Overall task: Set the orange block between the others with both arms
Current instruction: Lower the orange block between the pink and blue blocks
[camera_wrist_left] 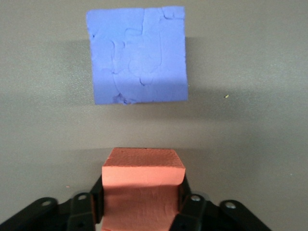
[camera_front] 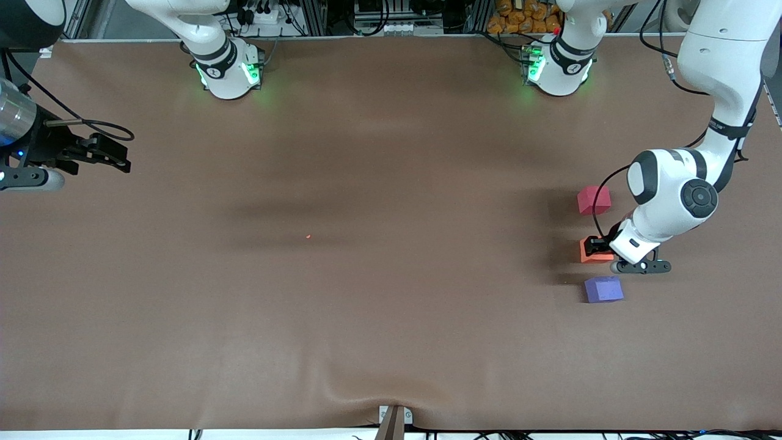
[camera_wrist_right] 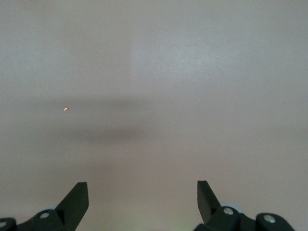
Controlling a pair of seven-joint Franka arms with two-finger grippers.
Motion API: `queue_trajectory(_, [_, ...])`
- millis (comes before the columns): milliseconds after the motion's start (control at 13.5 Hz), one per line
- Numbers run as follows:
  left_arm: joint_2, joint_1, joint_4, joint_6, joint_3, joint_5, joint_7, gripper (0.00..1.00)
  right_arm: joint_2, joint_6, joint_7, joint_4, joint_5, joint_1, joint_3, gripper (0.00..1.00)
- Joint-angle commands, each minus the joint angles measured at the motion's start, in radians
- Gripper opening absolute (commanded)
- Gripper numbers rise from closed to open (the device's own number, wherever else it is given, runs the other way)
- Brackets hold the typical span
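- Front view: found the orange block [camera_front: 594, 253] on the tabletop [camera_front: 366, 275] between red-pink cube [camera_front: 594, 200] and purple-blue cube [camera_front: 603, 289], left end effector [camera_front: 595, 247] around it.
- Left wrist view: showed fingers [camera_wrist_left: 186, 199] flanking the block; clamped or loosened, cannot tell. Risked dragging it askew on lifting away.
- Right wrist view: showed right end effector [camera_wrist_right: 143, 199] spread apart, waiting.

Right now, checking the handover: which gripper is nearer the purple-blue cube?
Left. The left gripper is at the orange block, right beside the purple-blue cube; the right gripper waits at the right arm's end of the table.
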State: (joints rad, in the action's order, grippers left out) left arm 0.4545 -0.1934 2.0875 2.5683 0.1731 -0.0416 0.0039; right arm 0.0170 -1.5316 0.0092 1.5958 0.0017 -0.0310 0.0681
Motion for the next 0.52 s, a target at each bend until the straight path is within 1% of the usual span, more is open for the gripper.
queue_trajectory(0, [-0.014,-0.017,0.011,0.015,0.012,0.02,0.015,1.0,-0.003,-0.007,-0.009,0.003,0.006,-0.001,-0.001,1.0])
queue_trajectory(222, [-0.06,-0.011,0.006,-0.009,0.014,0.02,-0.018,1.0,-0.003,-0.01,-0.009,0.003,0.006,-0.001,-0.001,1.0])
queue_trajectory(296, [-0.081,-0.008,-0.003,-0.052,0.016,0.02,-0.025,1.0,-0.003,-0.016,-0.009,0.003,0.006,-0.001,-0.001,1.0])
queue_trajectory(443, [-0.143,-0.009,-0.035,-0.159,0.044,0.02,-0.03,1.0,-0.003,-0.016,-0.009,0.003,0.006,-0.003,-0.001,1.0])
